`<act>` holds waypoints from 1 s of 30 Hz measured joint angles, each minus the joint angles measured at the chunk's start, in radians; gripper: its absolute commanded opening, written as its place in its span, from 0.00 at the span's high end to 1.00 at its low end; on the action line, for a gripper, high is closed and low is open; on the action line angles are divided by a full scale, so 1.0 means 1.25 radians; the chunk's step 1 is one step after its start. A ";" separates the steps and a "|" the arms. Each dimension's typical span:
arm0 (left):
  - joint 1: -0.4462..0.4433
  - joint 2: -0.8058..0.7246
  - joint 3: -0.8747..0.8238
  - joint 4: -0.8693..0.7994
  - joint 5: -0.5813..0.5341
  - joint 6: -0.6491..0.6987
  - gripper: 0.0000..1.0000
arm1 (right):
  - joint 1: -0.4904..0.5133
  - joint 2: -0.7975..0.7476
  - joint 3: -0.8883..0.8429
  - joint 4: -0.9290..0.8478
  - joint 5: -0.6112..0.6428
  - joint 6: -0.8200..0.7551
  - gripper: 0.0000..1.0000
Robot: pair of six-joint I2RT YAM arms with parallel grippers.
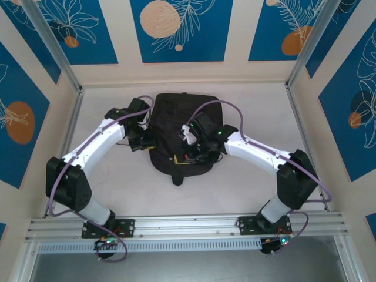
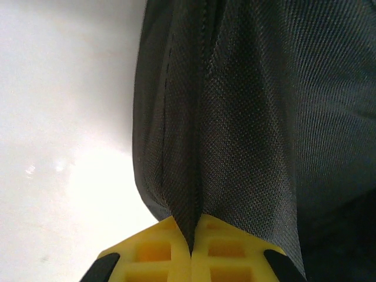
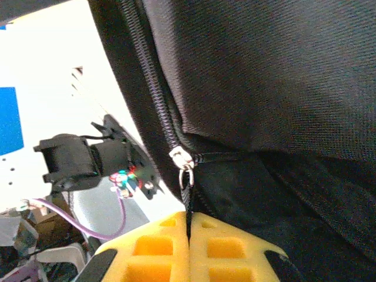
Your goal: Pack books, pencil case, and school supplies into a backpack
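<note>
The backpack [image 1: 176, 117] lies in the middle of the white bench [image 1: 117, 194], between the two arms. It is soft, black and coarsely woven, rounded at its near end, with a short loop sticking out at its near edge.

The left arm [image 1: 100, 138] reaches to the backpack's left side. In the left wrist view its yellow fingers [image 2: 153, 252] are pressed together with no gap, and a fold of the black fabric [image 2: 247, 117] is pinched between them. The cloth rises from the left jaws in a taut ridge, with bare bench [image 2: 59, 117] to its left.

The right arm [image 1: 258, 153] bends in over the backpack's right half. In the right wrist view a black zip track [image 3: 150, 76] runs down the fabric [image 3: 264, 70] to a silver slider [image 3: 178, 155] with a small metal ring. The zip pull [image 3: 188, 202] hangs from the ring and goes straight down between the yellow fingers [image 3: 223, 258]. The right jaws are closed tight on it. Right of the slider the cloth parts into a dark opening [image 3: 247, 194].
</note>
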 measured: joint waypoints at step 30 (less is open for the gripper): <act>0.067 -0.099 -0.157 0.051 0.121 -0.191 0.52 | 0.065 0.202 0.151 0.094 0.021 0.175 1.00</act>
